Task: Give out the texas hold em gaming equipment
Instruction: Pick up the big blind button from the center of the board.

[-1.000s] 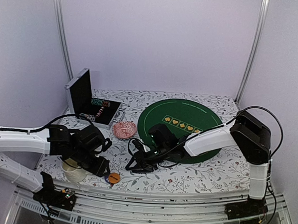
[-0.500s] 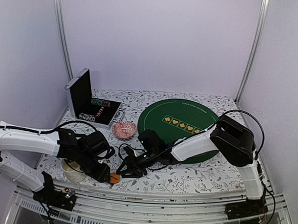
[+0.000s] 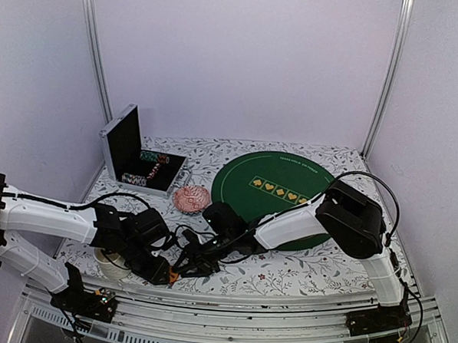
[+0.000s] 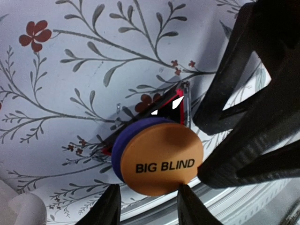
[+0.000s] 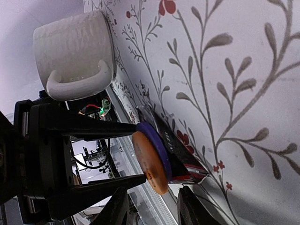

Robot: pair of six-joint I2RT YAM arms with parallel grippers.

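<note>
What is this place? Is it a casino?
No, likely a robot lab booth: plain walls, a left arm and right arm bolted to a table, with a poker mat and chip case.

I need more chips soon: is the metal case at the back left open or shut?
Open: the case has its lid standing upright, and chips show inside.
</note>
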